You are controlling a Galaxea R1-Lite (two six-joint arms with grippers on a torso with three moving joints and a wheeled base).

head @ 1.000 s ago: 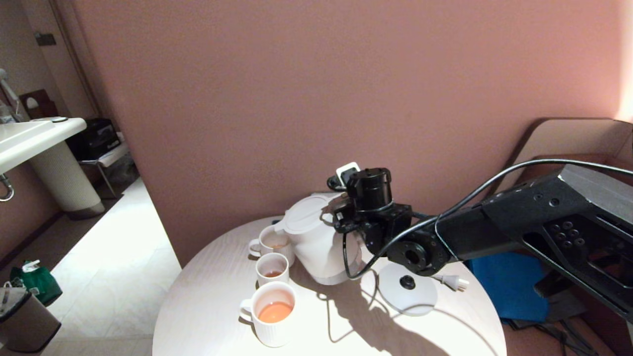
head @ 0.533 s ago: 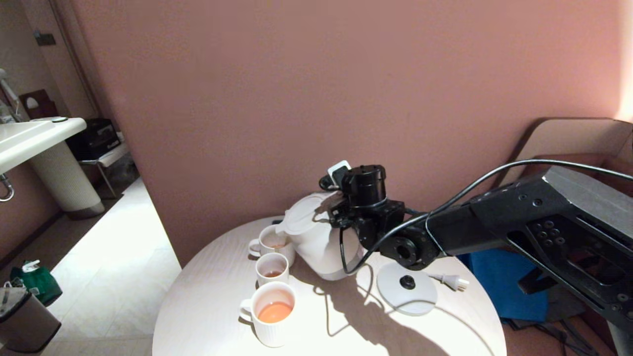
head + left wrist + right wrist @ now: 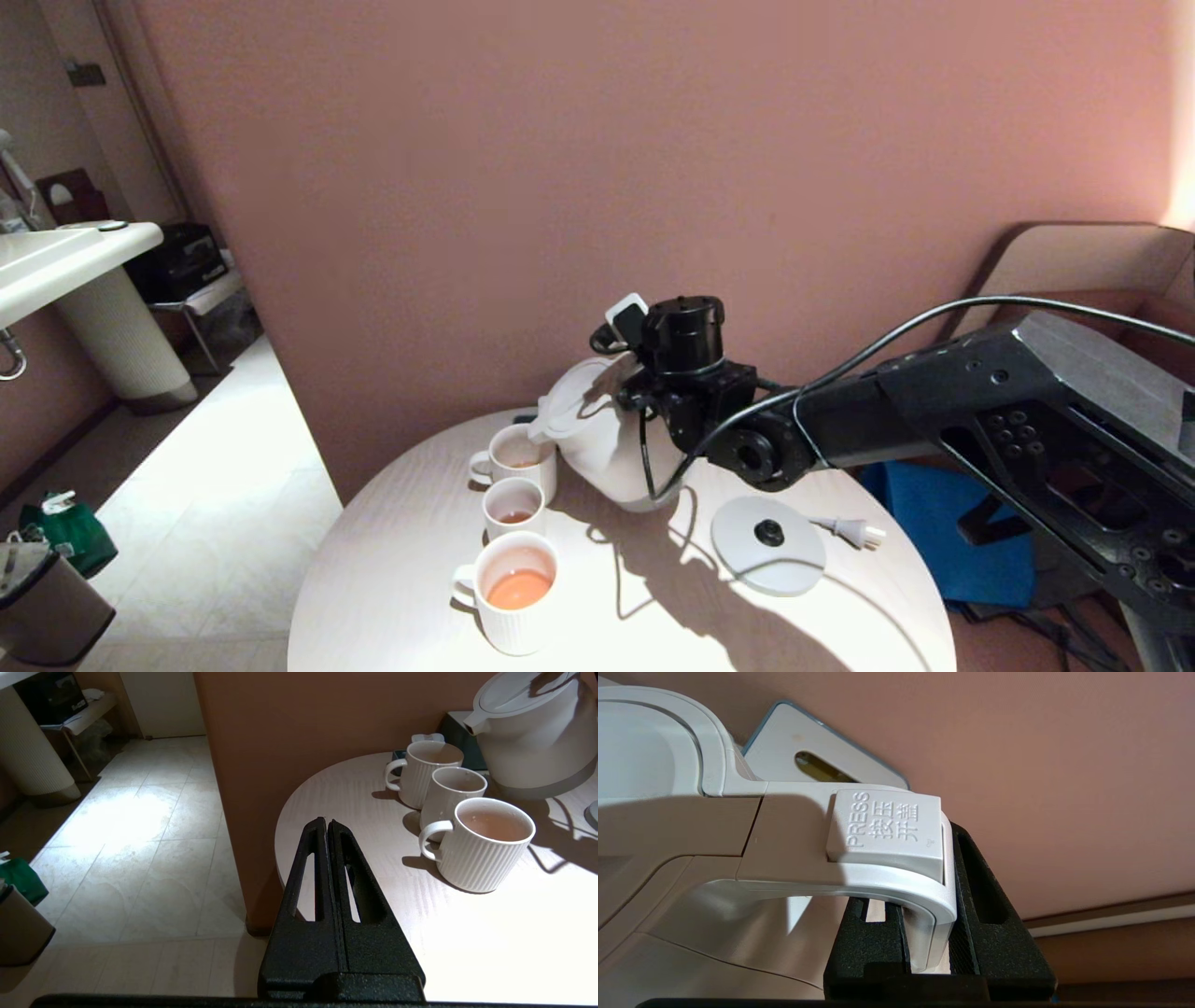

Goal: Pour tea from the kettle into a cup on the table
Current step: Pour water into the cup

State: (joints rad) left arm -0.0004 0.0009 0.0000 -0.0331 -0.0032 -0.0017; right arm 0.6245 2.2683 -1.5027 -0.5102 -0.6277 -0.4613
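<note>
The right gripper (image 3: 929, 947) is clamped on the handle of the white kettle (image 3: 607, 439), which hangs tilted above the table (image 3: 392, 597), spout over the far cup (image 3: 515, 459). If the tilt steepens too quickly, tea could overshoot onto the table. The left gripper (image 3: 328, 830) hangs closed and empty near the table's edge.

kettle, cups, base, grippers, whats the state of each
kettle: lifted, tilted toward the cups, lid shut
near cup: upright, holds orange tea
middle cup: upright, a little tea
far cup: upright, a little tea, spout above it
base: bare, unplugged
right gripper: shut on kettle handle
left gripper: shut, empty
</note>
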